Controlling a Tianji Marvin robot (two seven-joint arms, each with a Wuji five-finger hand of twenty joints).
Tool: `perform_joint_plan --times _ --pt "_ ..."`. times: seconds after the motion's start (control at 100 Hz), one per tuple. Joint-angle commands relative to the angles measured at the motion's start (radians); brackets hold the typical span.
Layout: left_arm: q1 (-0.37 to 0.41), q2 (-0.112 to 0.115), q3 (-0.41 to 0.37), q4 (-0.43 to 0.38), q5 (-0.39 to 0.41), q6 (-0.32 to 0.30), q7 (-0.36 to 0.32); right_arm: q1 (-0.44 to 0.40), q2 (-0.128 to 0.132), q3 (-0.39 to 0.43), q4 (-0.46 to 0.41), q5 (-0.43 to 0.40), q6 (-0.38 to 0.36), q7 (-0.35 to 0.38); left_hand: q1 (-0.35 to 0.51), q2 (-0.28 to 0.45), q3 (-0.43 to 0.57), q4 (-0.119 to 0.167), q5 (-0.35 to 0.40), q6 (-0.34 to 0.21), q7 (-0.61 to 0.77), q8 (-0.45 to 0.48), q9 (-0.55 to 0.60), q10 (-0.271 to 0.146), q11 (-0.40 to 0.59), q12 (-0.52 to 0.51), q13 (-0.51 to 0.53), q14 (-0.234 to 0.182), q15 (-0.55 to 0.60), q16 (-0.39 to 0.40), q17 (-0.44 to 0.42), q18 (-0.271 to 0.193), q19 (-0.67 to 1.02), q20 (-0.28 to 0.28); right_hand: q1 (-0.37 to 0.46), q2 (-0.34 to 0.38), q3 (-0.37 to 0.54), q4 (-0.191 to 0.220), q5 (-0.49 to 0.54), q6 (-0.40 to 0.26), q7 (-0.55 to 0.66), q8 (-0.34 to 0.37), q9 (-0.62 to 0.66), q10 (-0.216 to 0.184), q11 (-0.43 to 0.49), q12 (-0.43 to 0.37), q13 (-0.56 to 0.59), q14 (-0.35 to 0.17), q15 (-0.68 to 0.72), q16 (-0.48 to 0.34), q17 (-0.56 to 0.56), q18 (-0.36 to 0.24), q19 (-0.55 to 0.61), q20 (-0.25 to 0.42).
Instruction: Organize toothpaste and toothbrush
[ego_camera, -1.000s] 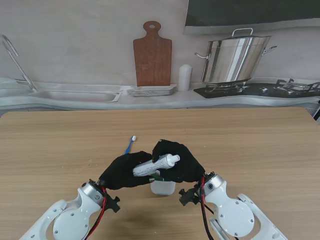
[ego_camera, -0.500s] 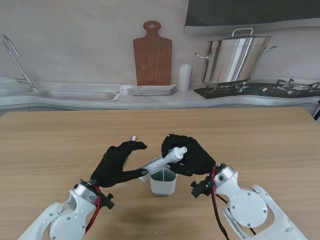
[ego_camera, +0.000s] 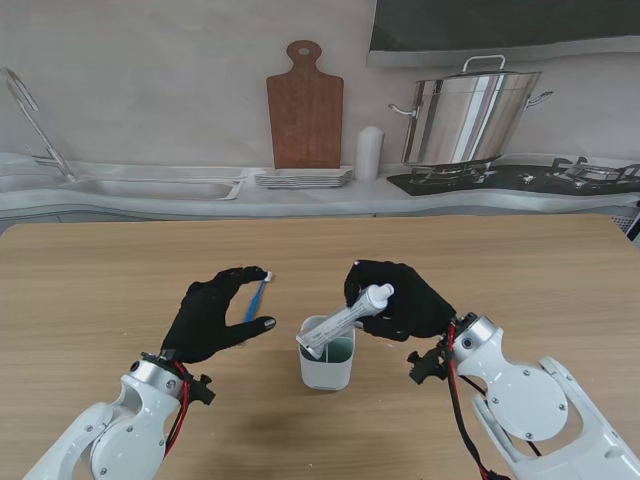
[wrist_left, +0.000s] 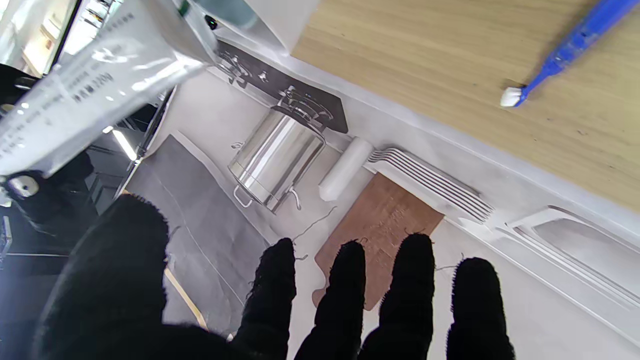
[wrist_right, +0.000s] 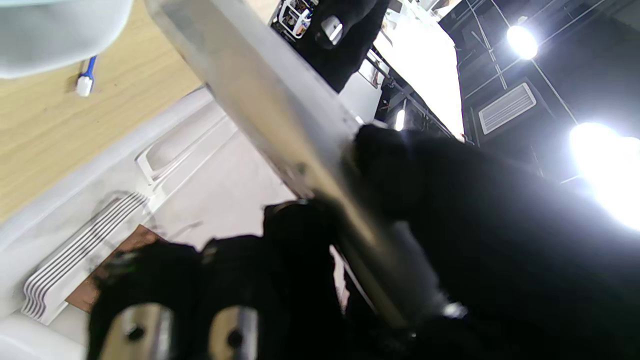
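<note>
My right hand (ego_camera: 400, 300) is shut on a white toothpaste tube (ego_camera: 345, 320), cap end up, its flat tail above the white cup (ego_camera: 326, 366) at the table's middle front. The tube (wrist_right: 280, 115) runs across the right wrist view, gripped between black fingers (wrist_right: 300, 235). A blue toothbrush (ego_camera: 257, 295) lies on the wood just beyond my left hand (ego_camera: 210, 318), which hovers open to the cup's left with its fingers spread. In the left wrist view the toothbrush (wrist_left: 565, 50) lies on the table and the tube (wrist_left: 95, 80) shows at the side.
The wooden table (ego_camera: 520, 270) stretches wide on both sides. Behind it a counter holds a sink (ego_camera: 150, 188), a cutting board (ego_camera: 304, 110), stacked plates (ego_camera: 302, 181), a white bottle (ego_camera: 370, 154) and a steel pot (ego_camera: 470, 115).
My left hand let go of the tube and drew back to the left, opening. The right hand moved right and carried the tube along, its tail still above the cup.
</note>
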Motion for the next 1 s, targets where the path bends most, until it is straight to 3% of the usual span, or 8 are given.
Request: perform_joint_plan --times 0.0,0.19,0.46,0.81,0.99 --pt "0.003 -0.008 -0.001 -0.017 0.008 0.017 -0.005 -0.012 0.004 0.012 -0.027 -0.002 -0.002 0.011 0.018 0.025 -0.025 0.022 0.012 0.01 -0.009 -0.007 0.006 0.004 -0.017 -0.042 -0.007 0.012 -0.023 -0.018 -0.014 0.021 -0.015 -0.01 0.096 0.084 0.145 -0.005 0.095 0.003 0.147 0.065 0.064 0.055 0.053 0.003 -0.042 -0.108 -0.058 -0.024 0.002 -0.055 0.077 -0.006" --pt "0.0 -0.012 0.007 -0.021 0.007 0.065 0.004 -0.026 0.004 0.041 -0.049 -0.012 -0.007 0.007 0.03 0.024 -0.026 0.019 0.039 0.015 -0.019 -0.014 0.023 0.015 -0.029 -0.052 -0.007 0.024 -0.035 -0.035 -0.02 0.026 -0.045 -0.03 0.094 0.087 0.145 -0.015 0.093 0.0 0.143 0.062 0.061 0.053 0.047 0.0 -0.043 -0.101 -0.065 -0.029 0.001 -0.048 0.07 -0.009" --pt "-0.003 -0.01 0.007 -0.043 0.037 0.088 0.006 -0.016 0.001 0.079 -0.081 -0.044 -0.01 -0.013 0.04 0.026 -0.03 0.014 0.065 0.013 -0.03 -0.02 0.047 0.016 -0.041 -0.061 -0.001 0.03 -0.041 -0.048 -0.016 0.037 -0.062 -0.044 0.09 0.1 0.144 -0.036 0.091 -0.023 0.135 0.066 0.055 0.044 0.039 0.0 -0.043 -0.095 -0.074 -0.035 0.0 -0.041 0.063 -0.013" --pt "-0.039 -0.012 0.019 -0.068 0.043 0.108 0.008 0.049 0.001 0.086 -0.079 -0.111 0.008 -0.022 0.051 0.022 -0.033 0.011 0.101 0.007 -0.039 -0.022 0.085 0.023 -0.05 -0.065 0.011 0.036 -0.045 -0.059 -0.011 0.045 -0.074 -0.056 0.081 0.114 0.145 -0.054 0.084 -0.05 0.13 0.074 0.045 0.023 0.032 0.006 -0.043 -0.094 -0.09 -0.042 -0.002 -0.037 0.049 -0.019" --pt "-0.055 -0.006 0.013 -0.074 0.042 0.121 -0.03 0.082 0.003 0.067 -0.052 -0.125 0.018 -0.015 0.054 0.017 -0.031 0.009 0.124 0.006 -0.048 -0.026 0.105 0.026 -0.06 -0.07 0.015 0.04 -0.055 -0.072 -0.01 0.043 -0.099 -0.076 0.078 0.115 0.145 -0.052 0.086 -0.055 0.128 0.075 0.045 0.023 0.031 0.007 -0.043 -0.095 -0.091 -0.042 -0.002 -0.037 0.048 -0.02"
